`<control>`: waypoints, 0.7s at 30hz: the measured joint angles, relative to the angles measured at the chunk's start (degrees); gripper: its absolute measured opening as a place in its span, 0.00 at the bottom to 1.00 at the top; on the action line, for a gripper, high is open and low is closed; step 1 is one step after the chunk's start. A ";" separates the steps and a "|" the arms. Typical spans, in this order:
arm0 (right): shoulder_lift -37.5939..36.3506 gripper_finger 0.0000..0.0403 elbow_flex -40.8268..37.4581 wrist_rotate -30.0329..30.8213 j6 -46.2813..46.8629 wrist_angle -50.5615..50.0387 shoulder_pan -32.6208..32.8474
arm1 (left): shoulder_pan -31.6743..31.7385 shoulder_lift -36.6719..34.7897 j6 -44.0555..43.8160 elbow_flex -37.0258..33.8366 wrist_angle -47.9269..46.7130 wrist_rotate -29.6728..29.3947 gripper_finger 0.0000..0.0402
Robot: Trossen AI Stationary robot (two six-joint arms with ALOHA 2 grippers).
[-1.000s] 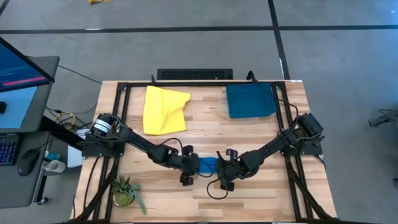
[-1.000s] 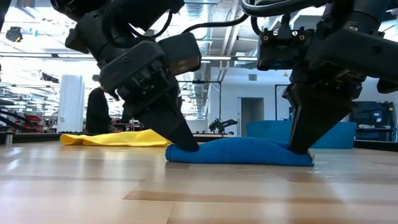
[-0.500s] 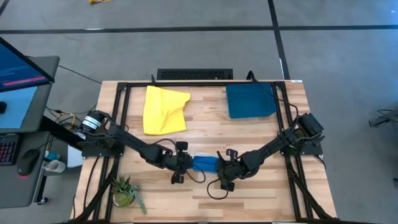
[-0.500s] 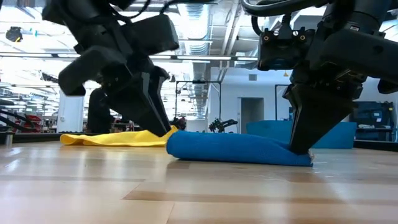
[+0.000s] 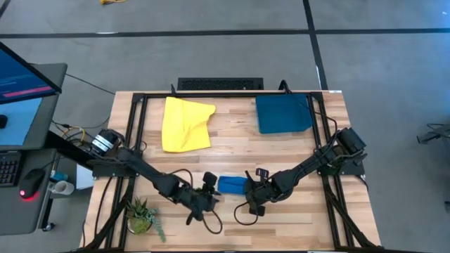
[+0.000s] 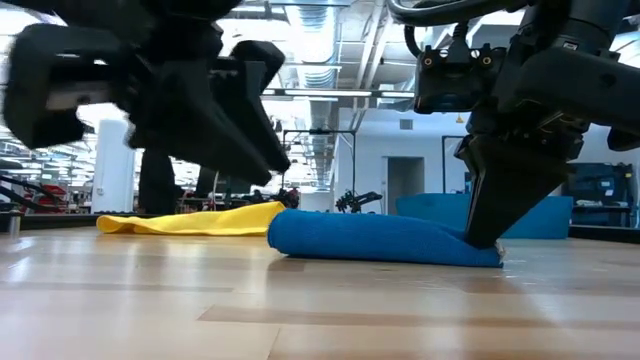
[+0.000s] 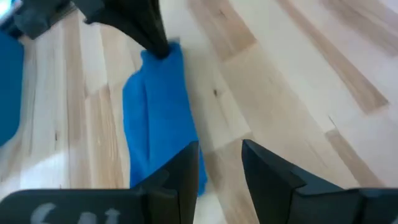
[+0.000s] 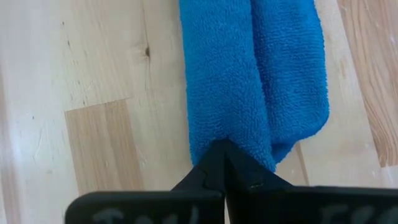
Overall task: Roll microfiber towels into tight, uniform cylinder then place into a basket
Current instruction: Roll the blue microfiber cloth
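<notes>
Looking straight down, the rolled blue towel (image 5: 233, 185) is lying at lower centre, the yellow towel (image 5: 185, 124) upper left, the basket (image 5: 283, 114) upper right. At table height, the right gripper (image 6: 487, 238) is pinching the roll's right end. Past the left gripper (image 7: 219, 163), fingers are standing parted, released, beside the roll.

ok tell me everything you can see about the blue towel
The blue towel is bright blue fuzzy microfiber, rolled or folded into a long, low bundle with a crease running along its length. It lies flat on the wooden table, near the front middle. The right end effector is shut, pinching one end of it. The left end effector is open beside the other end, not gripping it. The bundle is rounder at its free end and flatter where it is pinched.
</notes>
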 joint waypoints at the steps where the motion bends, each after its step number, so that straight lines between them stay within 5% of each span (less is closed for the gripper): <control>1: 0.00 0.04 0.01 -0.01 0.00 -0.02 0.00 | 0.31 0.98 0.12 0.19 1.61 -0.09 0.29; 21: 0.00 0.03 0.00 -0.17 0.00 0.59 -0.26 | 4.31 5.31 1.21 0.20 0.60 -1.52 0.29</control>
